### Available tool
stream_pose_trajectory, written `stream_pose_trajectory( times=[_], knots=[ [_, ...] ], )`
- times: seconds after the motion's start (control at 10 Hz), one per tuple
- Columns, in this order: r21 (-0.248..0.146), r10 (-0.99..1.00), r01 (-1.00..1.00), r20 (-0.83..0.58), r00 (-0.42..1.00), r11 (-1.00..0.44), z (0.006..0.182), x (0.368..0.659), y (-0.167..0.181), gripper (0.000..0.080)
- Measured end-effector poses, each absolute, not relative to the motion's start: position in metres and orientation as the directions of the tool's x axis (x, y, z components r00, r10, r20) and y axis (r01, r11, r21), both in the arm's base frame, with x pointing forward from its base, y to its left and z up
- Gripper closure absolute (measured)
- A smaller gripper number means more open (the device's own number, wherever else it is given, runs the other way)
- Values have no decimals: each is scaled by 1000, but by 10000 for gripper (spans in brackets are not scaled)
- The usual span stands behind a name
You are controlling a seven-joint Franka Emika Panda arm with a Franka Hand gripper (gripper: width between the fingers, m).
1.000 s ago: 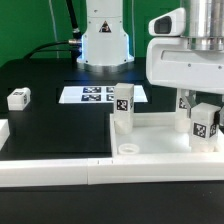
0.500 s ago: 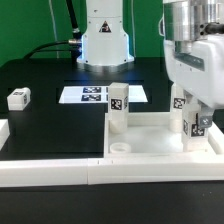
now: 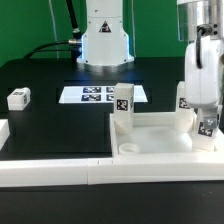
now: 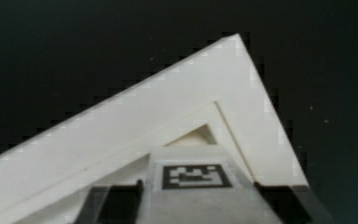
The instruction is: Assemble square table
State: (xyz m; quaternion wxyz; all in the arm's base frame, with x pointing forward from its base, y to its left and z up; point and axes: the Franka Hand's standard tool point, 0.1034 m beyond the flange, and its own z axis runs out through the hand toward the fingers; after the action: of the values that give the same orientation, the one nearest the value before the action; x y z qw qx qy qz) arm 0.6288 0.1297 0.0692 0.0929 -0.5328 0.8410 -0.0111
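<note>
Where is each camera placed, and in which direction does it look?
Exterior view: off the arm, low by the table edge, facing across the square table toward the robot base; the arm and hand show at this view's right.
Wrist view: on the wrist, looking down along the hand onto a corner of the white tabletop; dark fingers flank a tagged leg.
Shared: the table, the hand and the leg it grips.

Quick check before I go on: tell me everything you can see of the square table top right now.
The square table top is a white, plastic-looking tray with a raised rim, lying flat on the black table against the white border rail. A round socket shows open at its near corner. One tagged leg stands upright at a back corner; others stand at the exterior view's right, partly hidden by the arm.
</note>
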Motion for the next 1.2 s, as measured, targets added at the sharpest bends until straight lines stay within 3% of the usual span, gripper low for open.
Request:
stream_pose_trajectory(
  times=[0.1,0.2,0.3,0.4,0.5,0.8,0.9,1.0,1.2],
  knots=[
    [-118,-899,-895,-144,-413,430,69,629,130,509],
    [-123,-915,-911,-138,-378,395,69,629,129,332],
    [-145,-969,-961,-114,-221,236,70,630,128,332],
    [-178,-996,-983,-81,-26,41,72,633,126,192],
    [-220,-988,-965,-35,151,-140,72,636,121,163],
    [-219,-950,-927,6,312,-306,70,632,122,152],
    [-207,-926,-904,22,377,-373,70,631,123,151],
    [-151,-832,-819,61,551,-554,70,630,129,151],
    [-98,-582,-574,109,806,-813,74,635,122,151]
  ],
)
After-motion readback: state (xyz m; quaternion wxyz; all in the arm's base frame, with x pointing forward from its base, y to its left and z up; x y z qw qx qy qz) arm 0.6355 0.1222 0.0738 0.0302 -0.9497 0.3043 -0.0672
